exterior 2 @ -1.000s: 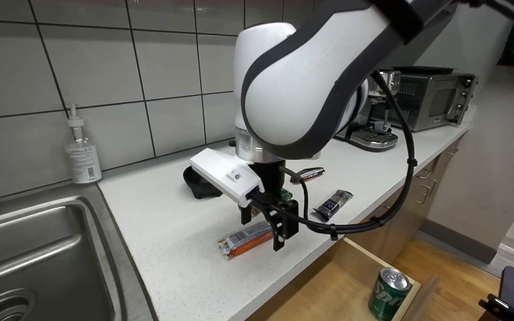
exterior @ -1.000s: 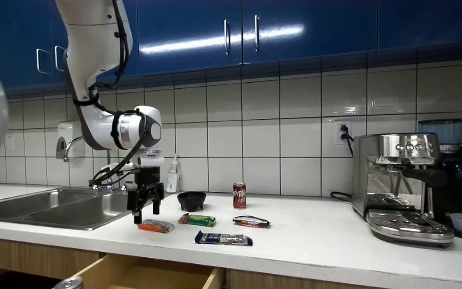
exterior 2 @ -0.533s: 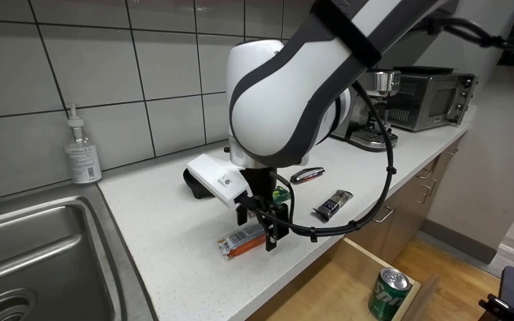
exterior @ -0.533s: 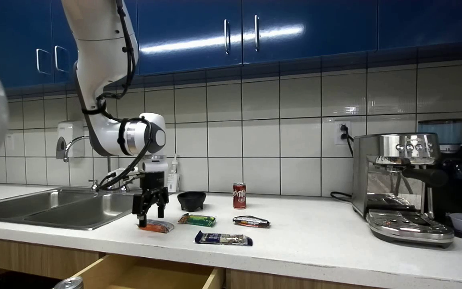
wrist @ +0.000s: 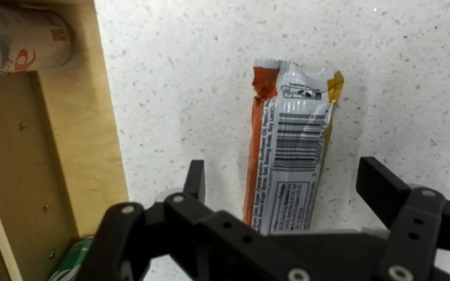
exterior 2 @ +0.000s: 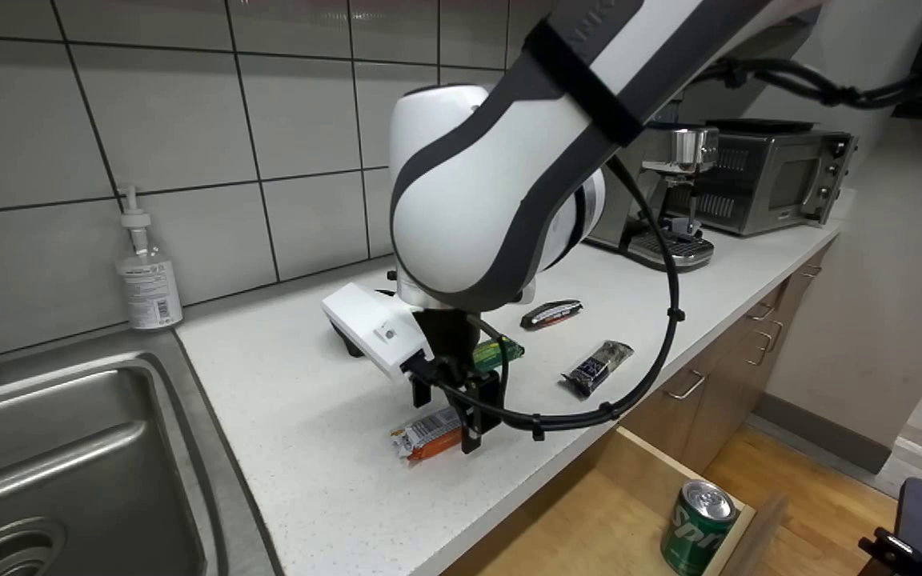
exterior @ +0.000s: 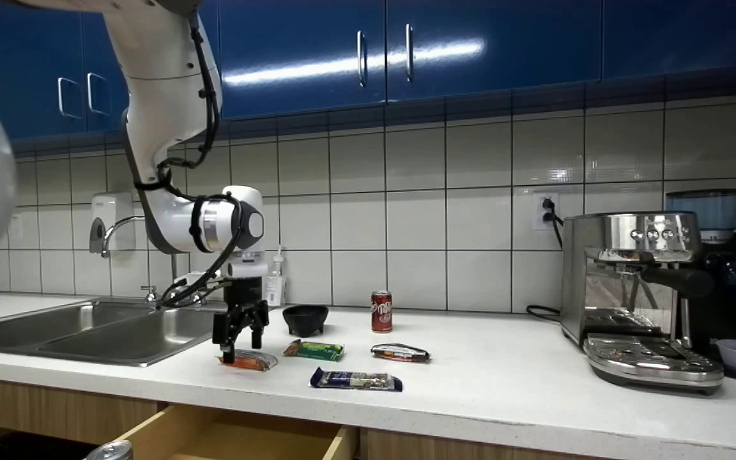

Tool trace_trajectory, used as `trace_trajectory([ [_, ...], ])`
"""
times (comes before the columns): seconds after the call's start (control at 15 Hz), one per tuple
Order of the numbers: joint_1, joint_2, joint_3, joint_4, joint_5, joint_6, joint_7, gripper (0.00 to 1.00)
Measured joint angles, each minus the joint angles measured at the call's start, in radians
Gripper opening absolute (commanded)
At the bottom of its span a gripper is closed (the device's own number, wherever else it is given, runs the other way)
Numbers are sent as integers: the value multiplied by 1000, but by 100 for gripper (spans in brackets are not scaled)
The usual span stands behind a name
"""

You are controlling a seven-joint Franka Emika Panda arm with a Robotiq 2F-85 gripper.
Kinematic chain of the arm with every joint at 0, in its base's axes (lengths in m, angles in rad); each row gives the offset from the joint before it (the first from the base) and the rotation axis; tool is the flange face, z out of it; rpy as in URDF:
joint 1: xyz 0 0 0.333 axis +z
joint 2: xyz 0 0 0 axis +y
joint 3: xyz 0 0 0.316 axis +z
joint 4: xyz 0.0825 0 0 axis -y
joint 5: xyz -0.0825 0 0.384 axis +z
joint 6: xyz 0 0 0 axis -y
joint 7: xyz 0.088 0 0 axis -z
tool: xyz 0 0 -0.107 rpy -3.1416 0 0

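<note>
Landmark: the pulled-out drawer, below the front edge of the white speckled counter. Wrapped bar flat on the counter, set back from the drawer, roughly lengthwise with it; a strip of counter shows between wrapper and front edge. Gripper points down over the bar, fingers well apart: one on the drawer side of the wrapper, one on the side away from the drawer. Counter shows between wrapper and finger on each flank. Cannot tell whether the fingertips reach the counter.

Inside the drawer: green can upright at one end, pale can with red marks at the other, cut off by the frame; wood floor runs between them. Sink back from the drawer, toward its pale-can end; a broad stretch of counter separates rim and bar. Toward the drawer's green-can end: green wrapper farther back, blue wrapper nearer the front edge, black-and-red wrapper past both. Black bowl well back from the drawer.

Bar's look: silver-white face up, barcode and fine print; orange band on the drawer side, sliver of yellow opposite. Crimped end toward the drawer's pale-can end, creased, one corner orange, one yellow. Film shiny, wrinkled.
</note>
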Motion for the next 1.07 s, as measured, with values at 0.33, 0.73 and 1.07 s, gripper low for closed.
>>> trace_trajectory([
  [0.33, 3, 10, -2, 12, 0, 0, 1, 42],
  [0.73, 4, 15, -4, 17, 1, 0, 1, 19],
  [1.07, 11, 13, -4, 17, 1, 0, 1, 19],
])
